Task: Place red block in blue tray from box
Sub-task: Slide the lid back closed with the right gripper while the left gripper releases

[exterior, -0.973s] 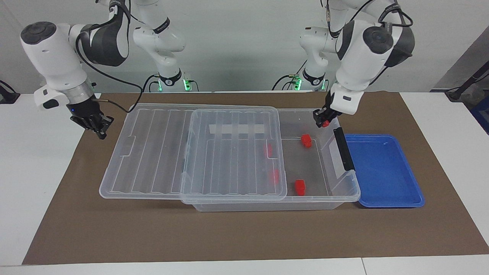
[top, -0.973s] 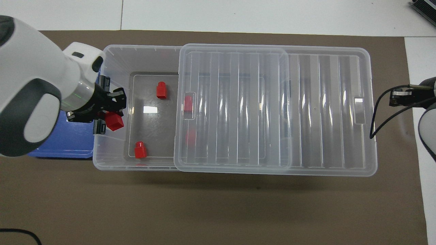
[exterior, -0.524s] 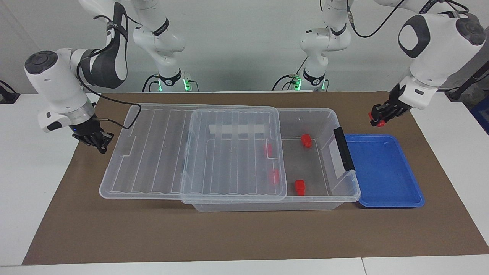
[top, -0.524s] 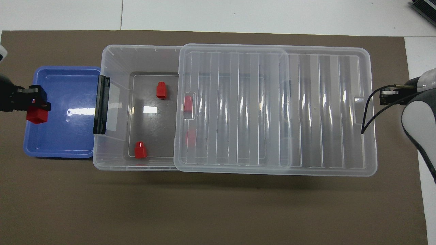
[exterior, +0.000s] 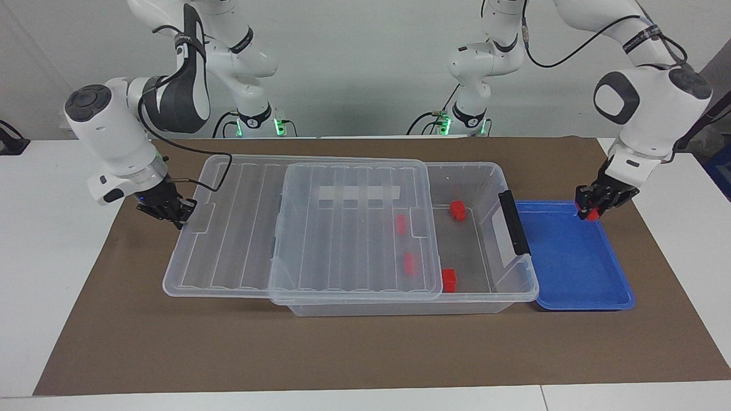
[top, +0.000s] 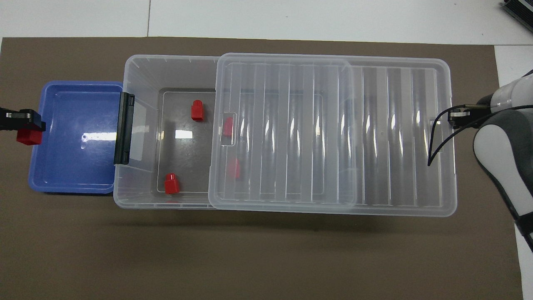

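With the lid [exterior: 297, 228] slid partly off toward the right arm's end, the right gripper [exterior: 165, 210] sits at the lid's outer edge, probably to hold or shift it; whether its fingers are spread cannot be told. The box [exterior: 502, 285] is thus open at the handle [exterior: 514, 222] end, four spare blocks inside, two under the lid. The left gripper [exterior: 594, 206] pinches the red block [exterior: 591, 214] over the tray [exterior: 577, 268] rim at the middle of the outer side, not yet released. No legible writing; the tape strip [exterior: 357, 193] is blank.
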Robot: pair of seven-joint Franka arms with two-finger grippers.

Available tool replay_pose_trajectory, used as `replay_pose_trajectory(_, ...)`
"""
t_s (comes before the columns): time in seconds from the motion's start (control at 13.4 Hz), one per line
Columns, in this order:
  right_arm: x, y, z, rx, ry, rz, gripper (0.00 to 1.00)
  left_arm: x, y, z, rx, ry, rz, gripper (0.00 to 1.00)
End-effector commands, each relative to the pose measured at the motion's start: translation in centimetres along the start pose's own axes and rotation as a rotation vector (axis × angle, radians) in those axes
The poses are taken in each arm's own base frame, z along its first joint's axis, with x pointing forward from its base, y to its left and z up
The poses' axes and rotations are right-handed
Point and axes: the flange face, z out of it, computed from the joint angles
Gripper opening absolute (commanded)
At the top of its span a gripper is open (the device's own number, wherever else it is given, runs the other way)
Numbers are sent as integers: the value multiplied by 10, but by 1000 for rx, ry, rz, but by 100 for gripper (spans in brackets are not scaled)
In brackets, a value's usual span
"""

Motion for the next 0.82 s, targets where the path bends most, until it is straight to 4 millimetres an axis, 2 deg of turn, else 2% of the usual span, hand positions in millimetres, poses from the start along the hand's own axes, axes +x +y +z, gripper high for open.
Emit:
replay_pose_trajectory(0.0,-8,-36,-1,29,-23,-57,0,0,-7,38,21,31,40,0)
replay_pose_trajectory(0.15,-12,-65,1,30,-18,-105,0,-2,-25,74,28,27,57,0)
replay_pose_trajectory(0.3,-15,-89,1,33,-12,-141,0,-8,-24,107,30,32,59,0)
replay_pose_trajectory(0.75,-32,-161,12,47,51,-232,0,-28,-23,157,36,42,69,0)
